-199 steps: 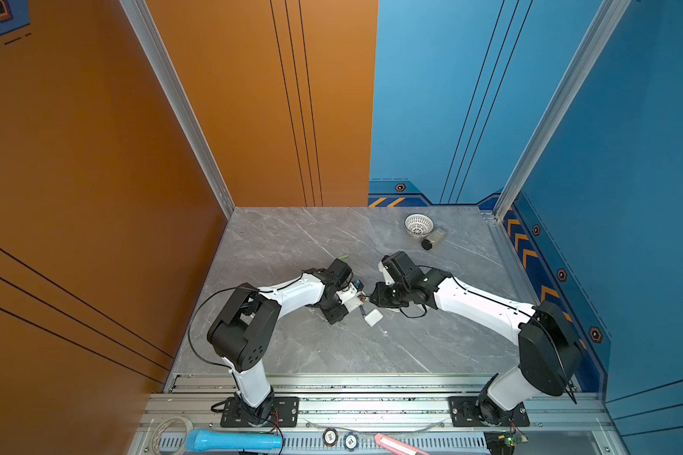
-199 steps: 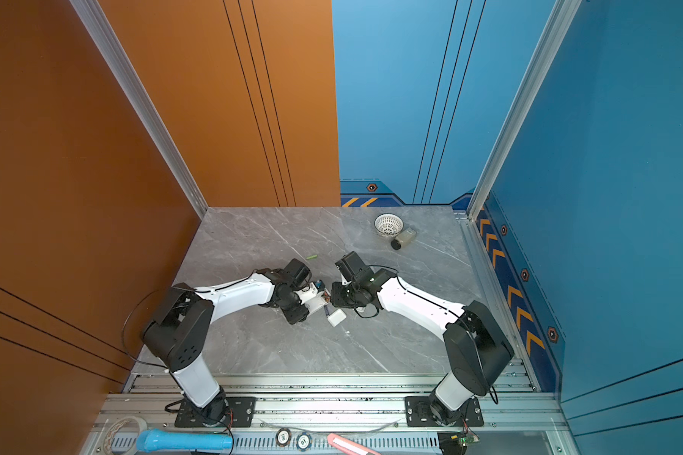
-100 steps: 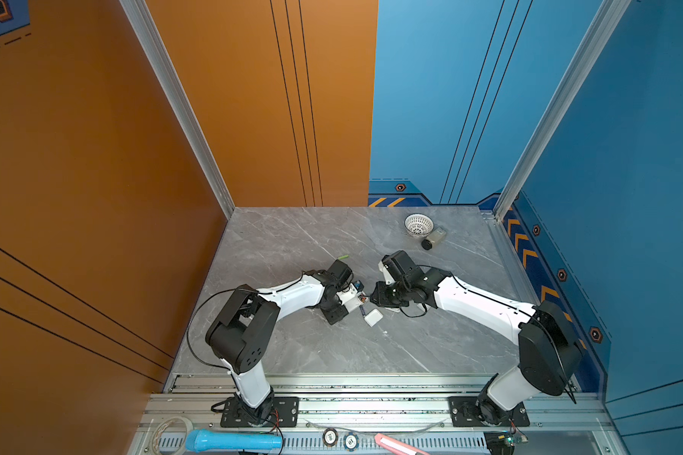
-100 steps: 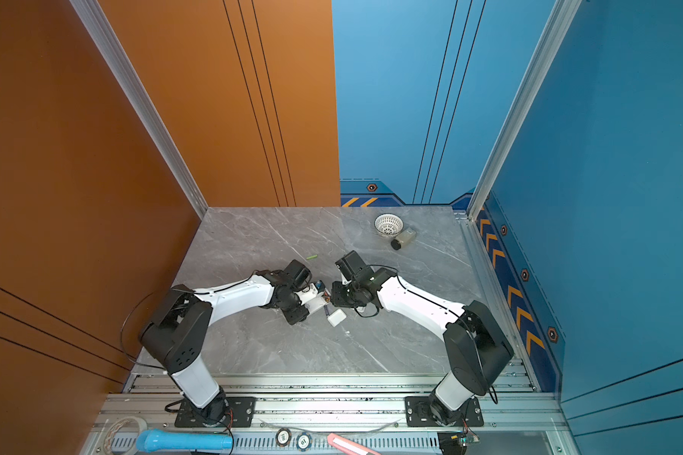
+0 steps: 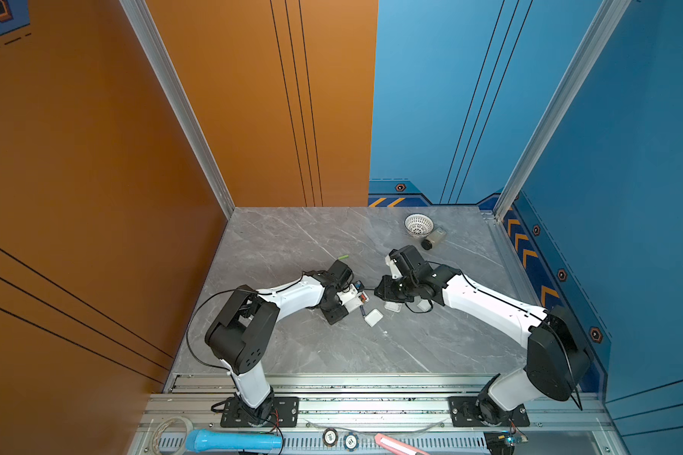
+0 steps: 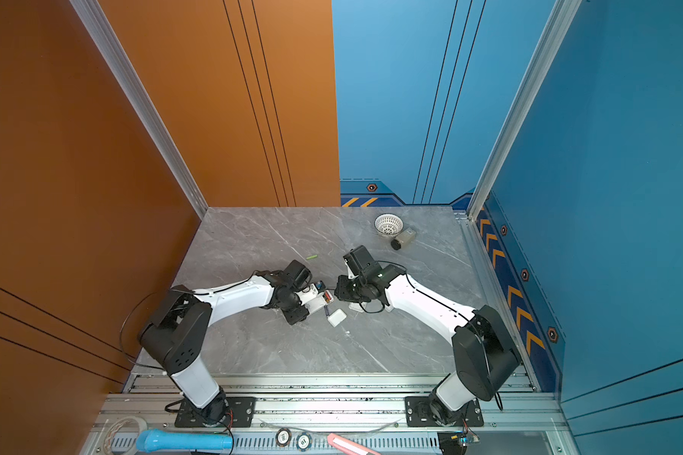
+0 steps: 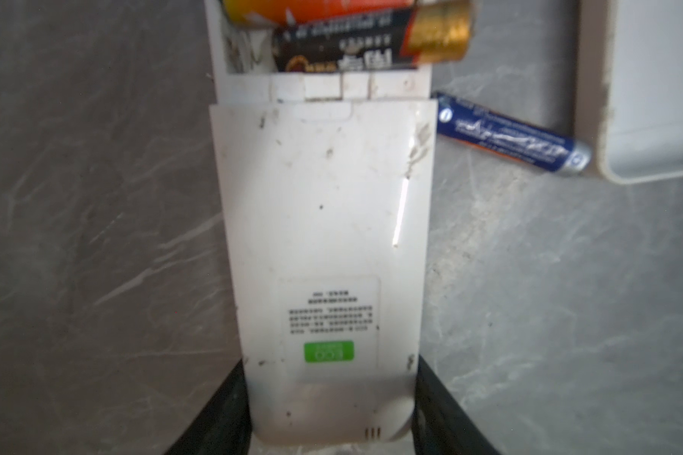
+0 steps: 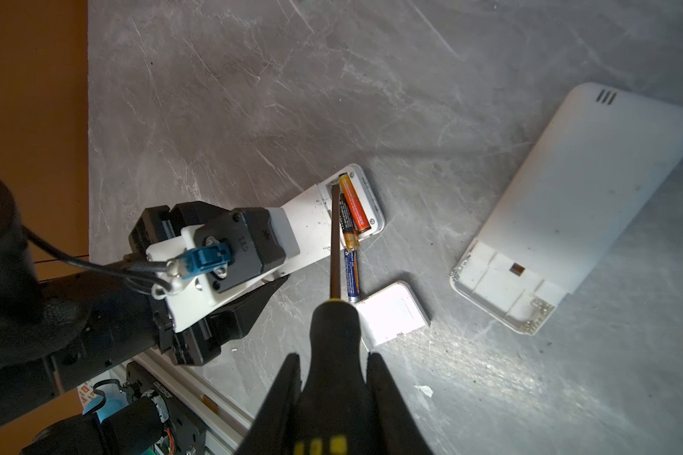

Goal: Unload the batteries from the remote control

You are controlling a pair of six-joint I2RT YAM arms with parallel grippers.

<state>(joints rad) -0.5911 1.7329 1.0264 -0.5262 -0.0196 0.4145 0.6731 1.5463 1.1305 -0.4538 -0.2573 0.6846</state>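
Screwdriver (image 8: 335,244) sits clamped in right gripper (image 8: 332,366); left gripper (image 7: 330,366) pinches glossy white remote (image 7: 324,216).

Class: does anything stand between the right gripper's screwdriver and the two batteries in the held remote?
Nothing visible does. The remote has its compartment uncovered. The screwdriver, held in the right gripper, has its tip raised out of the compartment, clear of the orange battery and the black-and-gold battery.
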